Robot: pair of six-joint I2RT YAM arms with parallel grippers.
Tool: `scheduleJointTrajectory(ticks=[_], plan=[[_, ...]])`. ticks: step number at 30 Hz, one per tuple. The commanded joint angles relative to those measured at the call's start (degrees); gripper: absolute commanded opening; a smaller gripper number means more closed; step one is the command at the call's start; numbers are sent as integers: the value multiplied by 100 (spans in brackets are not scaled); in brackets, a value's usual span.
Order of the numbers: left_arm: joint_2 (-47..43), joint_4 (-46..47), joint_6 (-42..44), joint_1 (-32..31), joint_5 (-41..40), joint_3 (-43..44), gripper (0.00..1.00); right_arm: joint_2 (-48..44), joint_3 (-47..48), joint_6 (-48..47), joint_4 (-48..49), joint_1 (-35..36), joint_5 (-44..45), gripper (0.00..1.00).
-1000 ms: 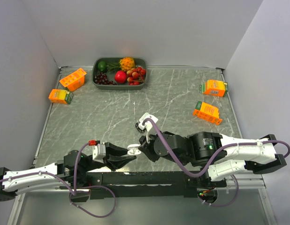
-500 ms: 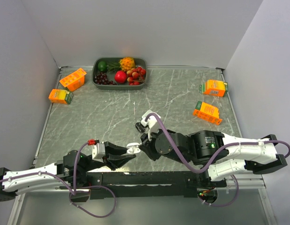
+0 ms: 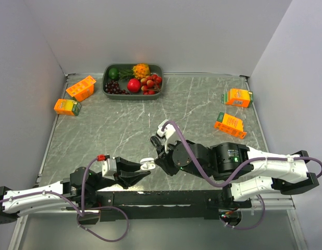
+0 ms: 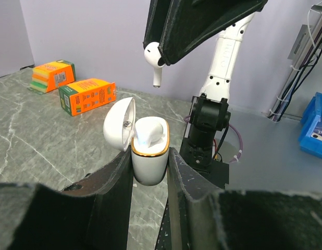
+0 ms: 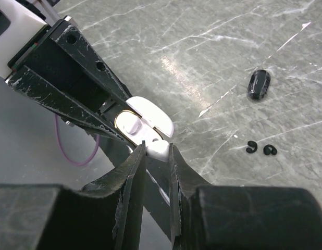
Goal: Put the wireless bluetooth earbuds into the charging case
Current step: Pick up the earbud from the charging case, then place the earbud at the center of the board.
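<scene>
Right now on the grey marble counter [image 3: 202, 99] it's two arms meeting at the near edge: left gripper [image 3: 143, 169] low, right gripper [image 5: 158, 156] above it.

Far back sits the green fruit tray [image 3: 132, 96], with orange cartons well apart on either side, two on the left [image 3: 81, 87] and two on the right [image 3: 238, 97]. Up close, the left jaws are clenched on the white charging case [image 4: 149, 156], holding it upright, its lid [image 4: 119, 125] swung open to one side, a gold rim round its mouth and something white sitting inside. The right jaws pinch the white earbud [image 4: 153, 56] by its head, stem pointing down, just above the case's mouth and clear of it. And off to the side, a glossy black charging case lies loose on the counter.
</scene>
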Motion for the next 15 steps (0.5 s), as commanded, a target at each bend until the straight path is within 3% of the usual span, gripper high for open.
scheduleJointTrajectory(ticks=[1,3,10,15], plan=[[-85,191,6,-11,-117,179,1,-141,159,37,86,-71,19,0],[-119,174,6,-20,-152,162,1,-167,54,81,95,-185,-15,0],[-313,77,-144,-11,-441,13,1,-949,-1772,441,1149,-2003,-1386,0],[-419,94,-337,-11,-653,-102,1,-572,-2169,336,1464,-2723,-1606,0]])
